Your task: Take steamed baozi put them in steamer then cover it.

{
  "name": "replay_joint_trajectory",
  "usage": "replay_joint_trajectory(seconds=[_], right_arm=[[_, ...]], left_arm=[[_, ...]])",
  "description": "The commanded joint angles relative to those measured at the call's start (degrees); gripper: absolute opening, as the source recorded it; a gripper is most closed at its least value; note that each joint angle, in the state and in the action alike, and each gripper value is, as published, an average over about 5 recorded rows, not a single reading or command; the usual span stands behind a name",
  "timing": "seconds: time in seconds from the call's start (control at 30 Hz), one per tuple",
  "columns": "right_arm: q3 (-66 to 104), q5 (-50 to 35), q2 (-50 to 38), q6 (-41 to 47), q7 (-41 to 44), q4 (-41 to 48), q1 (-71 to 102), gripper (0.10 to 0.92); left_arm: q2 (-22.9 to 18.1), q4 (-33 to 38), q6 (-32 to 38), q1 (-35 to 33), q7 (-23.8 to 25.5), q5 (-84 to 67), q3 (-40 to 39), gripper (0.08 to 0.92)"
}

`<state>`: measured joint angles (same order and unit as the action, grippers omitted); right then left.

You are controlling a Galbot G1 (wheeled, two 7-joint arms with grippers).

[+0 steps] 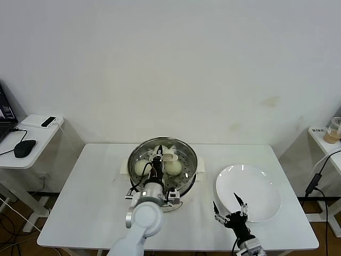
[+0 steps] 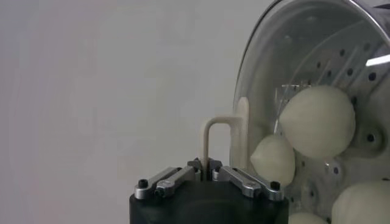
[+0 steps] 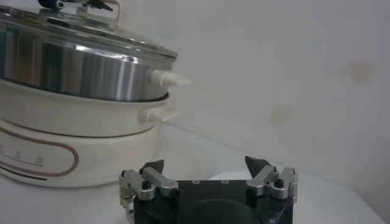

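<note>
The steamer (image 1: 187, 172) stands mid-table, a shiny steel pot on a cream-white base (image 3: 73, 143). The glass cover (image 2: 304, 55) lies on top of it, and it also shows in the right wrist view (image 3: 91, 38). At least four baozi (image 1: 140, 168) (image 1: 173, 167) (image 1: 161, 150) show through the glass on the perforated tray; the left wrist view shows them close up (image 2: 318, 120). My left gripper (image 1: 158, 158) is over the pot, shut on the cover's cream bar handle (image 2: 210, 135). My right gripper (image 1: 230, 209) is open and empty at the table's front edge, beside the plate.
A flat white plate (image 1: 264, 194) lies bare right of the steamer. A side table with a mouse (image 1: 24, 148) stands at far left. Another side table with a cup (image 1: 334, 130) and cables stands at far right. A white wall is behind.
</note>
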<state>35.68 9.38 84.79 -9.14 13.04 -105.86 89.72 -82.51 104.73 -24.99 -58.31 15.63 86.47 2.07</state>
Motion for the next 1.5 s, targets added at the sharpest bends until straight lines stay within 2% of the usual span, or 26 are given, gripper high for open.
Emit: replay_joint_trajectory(seconds=[0.03,0.4,0.5,1.17,1.37,1.5], right_arm=[[-0.05,0.05,0.09,-0.02,0.05,-0.16,0.1,0.823],[-0.25,0.27,0.13,-0.02,0.25,-0.31,0.29,0.823],[-0.27,0.31,0.13,0.03,0.25,-0.3,0.25,0.823],[-1.41,1.47,0.26,0.08,0.26,-0.9,1.2,0.823],[-1.3,1.38,0.24,0.11,0.25,-1.04,1.39,0.823],[-0.98,0.57,-0.2,0.02,0.1,-1.25,1.7,0.823]], left_arm=[[0.15,-0.62,0.28,0.55,0.0,0.8,0.26,0.134],[-0.3,0.37,0.71,0.26,-0.26,0.08,0.71,0.147],[0.09,1.8,0.52,0.13,-0.15,-0.65,0.45,0.208],[5.04,15.1,2.11,-9.66,-0.81,-3.2,1.06,0.78],[6.67,20.4,2.79,-13.11,-2.09,-4.98,2.81,0.822],[6.56,24.42,4.69,-19.17,-6.52,-9.99,7.27,0.823]])
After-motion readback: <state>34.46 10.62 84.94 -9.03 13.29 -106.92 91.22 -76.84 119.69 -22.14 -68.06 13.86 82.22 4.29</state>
